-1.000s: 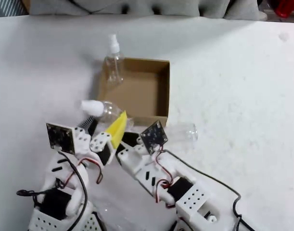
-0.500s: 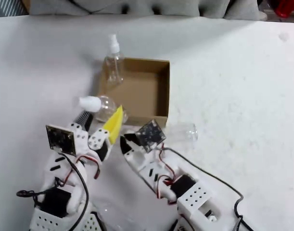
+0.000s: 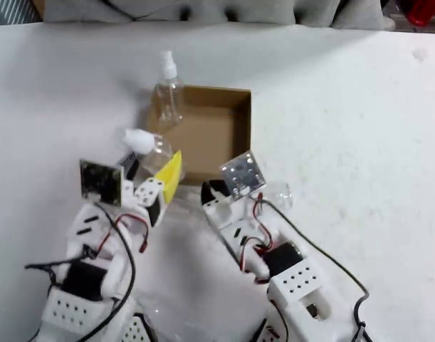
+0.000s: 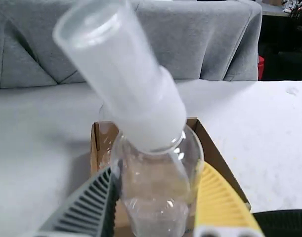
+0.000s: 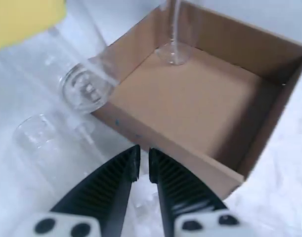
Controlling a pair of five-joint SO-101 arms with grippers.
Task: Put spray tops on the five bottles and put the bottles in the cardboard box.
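One bottle (image 4: 155,197) clamped, with the cardboard box (image 3: 210,135) just beyond it.
The left gripper (image 4: 155,173) is closed on the bottle at the box's near-left corner. Its long axis is tilted, with the white spray top (image 4: 123,74) uppermost, just outside the left wall. A topped bottle (image 3: 167,92) is stood in the far-left corner. The right gripper (image 5: 143,165) is pressed together, empty, before the near wall — a clear bottle (image 3: 274,196) is laid by the near-right corner.

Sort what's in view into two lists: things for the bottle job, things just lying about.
Job: cardboard box; standing bottle inside it; held bottle with spray top in the left gripper; lying bottle beside the box.
Lying about: grey sofa behind the table; red object beyond it.
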